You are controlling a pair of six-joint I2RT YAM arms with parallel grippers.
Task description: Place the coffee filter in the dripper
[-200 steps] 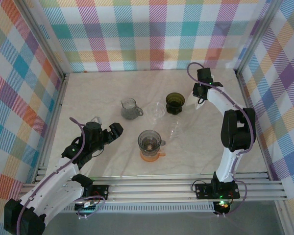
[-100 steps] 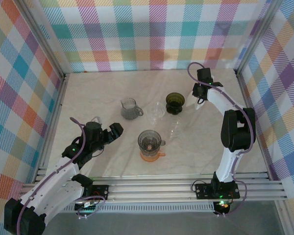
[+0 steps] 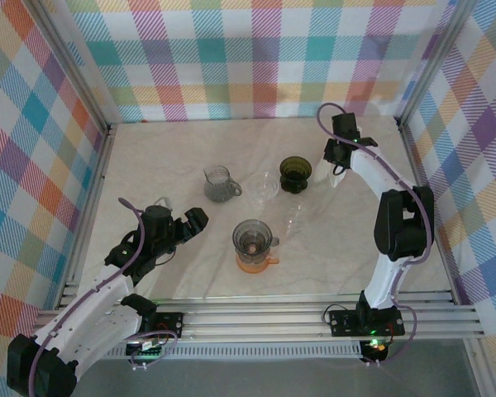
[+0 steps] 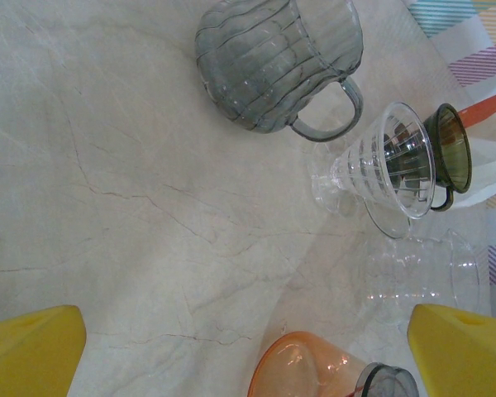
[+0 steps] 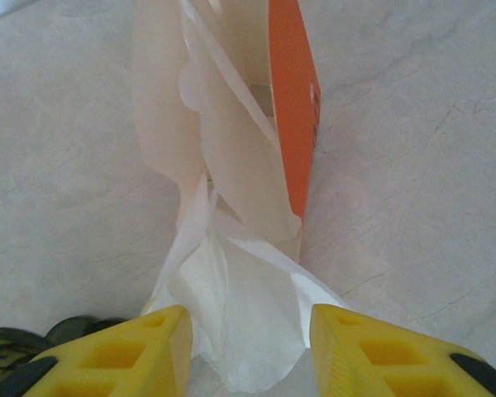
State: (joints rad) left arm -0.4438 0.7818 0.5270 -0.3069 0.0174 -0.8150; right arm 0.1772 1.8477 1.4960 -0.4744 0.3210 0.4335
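- Filter (image 5: 231, 277): white paper, at the mouth of the orange-sided pack (image 5: 291, 107), far right of the table (image 3: 339, 240). It is not in any dripper yet.
- Change: the right gripper (image 5: 248, 313) has widened its jaws over the last second. They now stand partly spread, with the filter lying loose between the yellow fingers (image 5: 161, 347).
- I cannot tell whether the pads still touch the paper; its folds hide the contact.
- In the top view the right arm has barely moved over that second, so only the jaws have changed.
- Meaning, as a judgement: the pinch on the filter is eased or given up, so a re-grip looks likely. The task is stuck at the pick-up stage and the carry has not begun.
- Nearest target: the dark dripper (image 3: 295, 172), just left of the gripper and apart from the paper. Its rim peeks in at the lower left of the right wrist view.
- Right arm pose: it reaches to the far right, elbow up, wrist bent down over the pack.
- Left gripper (image 3: 194, 223): jaws fully spread, holding nothing.
- Left arm pose: it lies low at the near left, aimed at the glassware in the middle, well apart from the filter.
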